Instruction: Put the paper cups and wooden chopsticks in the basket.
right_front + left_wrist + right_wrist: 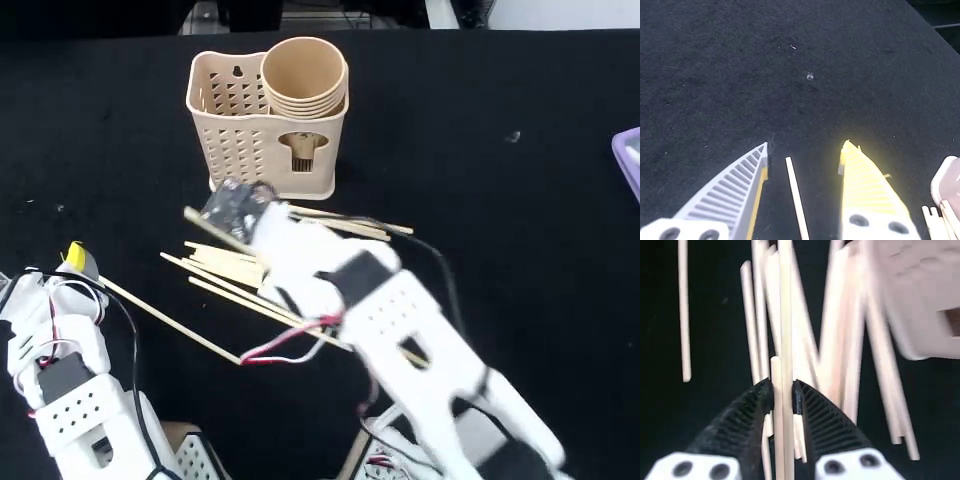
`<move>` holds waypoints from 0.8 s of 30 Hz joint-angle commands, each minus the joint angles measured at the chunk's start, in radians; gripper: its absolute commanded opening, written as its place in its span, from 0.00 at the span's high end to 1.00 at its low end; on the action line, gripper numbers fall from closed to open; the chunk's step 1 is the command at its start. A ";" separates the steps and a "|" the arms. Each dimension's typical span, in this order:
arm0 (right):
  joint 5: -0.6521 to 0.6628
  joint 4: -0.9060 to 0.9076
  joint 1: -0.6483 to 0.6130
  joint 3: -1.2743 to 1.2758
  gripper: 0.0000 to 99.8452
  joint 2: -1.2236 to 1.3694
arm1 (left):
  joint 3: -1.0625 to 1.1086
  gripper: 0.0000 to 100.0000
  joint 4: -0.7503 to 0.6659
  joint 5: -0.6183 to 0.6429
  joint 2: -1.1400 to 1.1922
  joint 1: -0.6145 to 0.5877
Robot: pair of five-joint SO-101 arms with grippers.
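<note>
**Wooden sticks mostly out, cups already home**

Wood is what is left to clear, as I judge it. Over on the left, the left gripper sits low over the black table with its fingers spread. A lone chopstick lies flat between them, nearer the grey finger than the yellow one and touching neither, as far as I can make out.

Further along, the loose chopsticks are fanned out on the cloth, under and ahead of the right gripper. That gripper's black fingers are pressed onto two pinched chopsticks side by side, which run forward past its tips.

Just beyond those tips stands the basket. The paper cups are nested in a stack inside it, so that half of the job looks finished. No stick shows above the basket's rim, so I take nearly all the chopstick work to be ahead.

Several things are hard to tell. The right arm covers the near part of the pile, so I cannot count the sticks. The far ends blur together in the right wrist view. I cannot tell whether the pinched chopsticks are lifted or resting on the others. A purple object, well off to the right gripper's far side, is cut by the frame.
</note>
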 commanded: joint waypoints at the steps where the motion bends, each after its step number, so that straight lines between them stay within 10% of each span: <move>1: -0.009 -0.008 0.021 -0.062 0.99 -0.168 | -0.027 0.77 -0.020 0.006 -0.012 -0.002; 24: -0.339 -0.523 0.017 -0.862 0.99 0.269 | -0.021 0.77 -0.020 0.003 -0.012 0.041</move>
